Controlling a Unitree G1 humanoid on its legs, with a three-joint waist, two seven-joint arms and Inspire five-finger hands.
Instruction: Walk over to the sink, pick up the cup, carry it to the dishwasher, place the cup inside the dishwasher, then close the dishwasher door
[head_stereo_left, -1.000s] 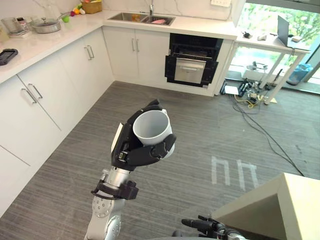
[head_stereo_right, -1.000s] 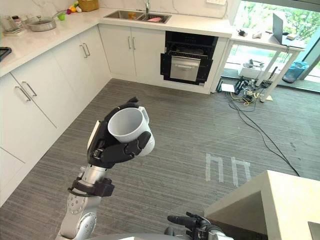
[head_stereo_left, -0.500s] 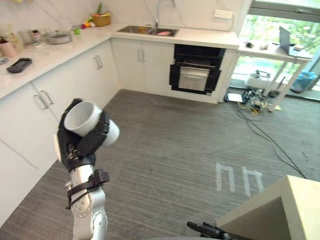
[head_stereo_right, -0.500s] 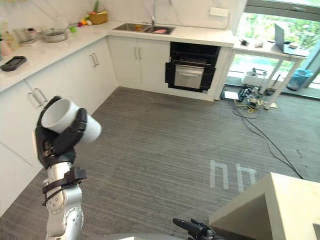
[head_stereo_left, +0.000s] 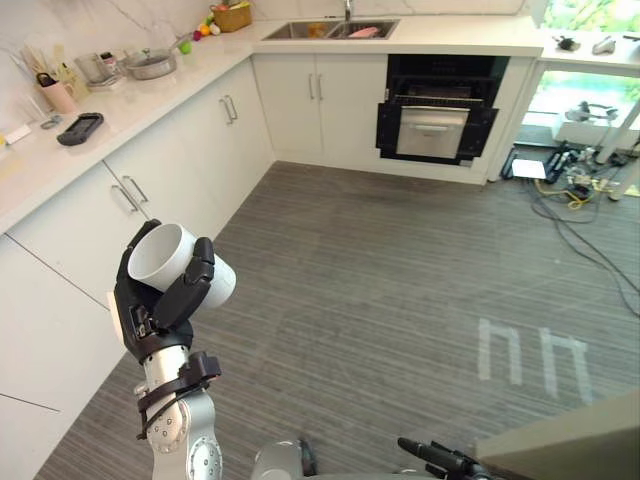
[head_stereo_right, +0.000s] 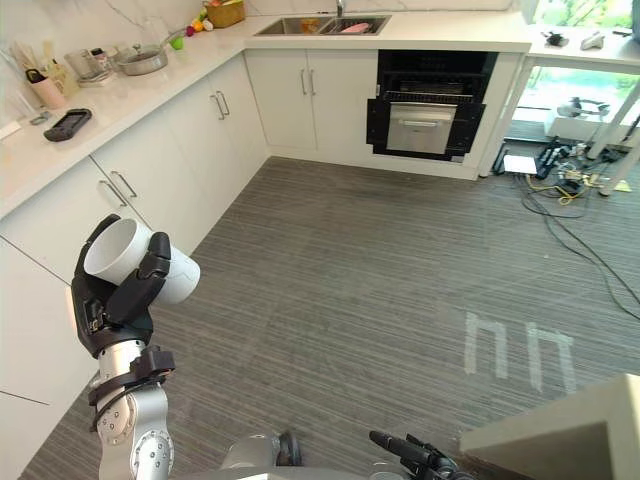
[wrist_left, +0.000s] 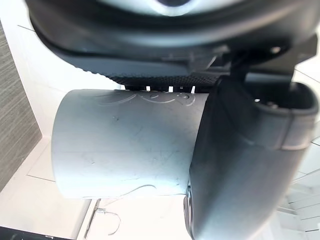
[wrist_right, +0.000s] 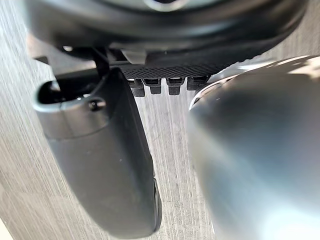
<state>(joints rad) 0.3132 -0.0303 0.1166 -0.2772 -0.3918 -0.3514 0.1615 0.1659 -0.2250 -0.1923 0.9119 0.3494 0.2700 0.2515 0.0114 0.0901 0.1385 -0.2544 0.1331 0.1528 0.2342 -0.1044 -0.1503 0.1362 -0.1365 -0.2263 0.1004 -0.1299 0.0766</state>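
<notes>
So, nearest first: the left hand sits in the lower left of the frame, clenched round the cup. Its fingers wrap the white barrel, and the left wrist view has the thumb pressed across it. The cup is tipped, mouth pointing up and to the left, and looks empty. At the bottom edge the right hand pokes in with its fingers looking straight and nothing in them, though most of it is cut off.

The risk, I reckon, is the walk. The grip is on a smooth round wall, so a jolt mid-stride could let the cup slide or roll out. It's also near the white cabinets on the left, so a swing that way could clip a door handle. The cables on the floor at upper right lie beside the route's end and could snag a foot.

Further up, the dishwasher is the dark opening under the counter at upper middle, with the sink at the top edge.

Hard to make out: I can't find the cup's handle, and I can't tell how the dishwasher's door or racks sit from here.
</notes>
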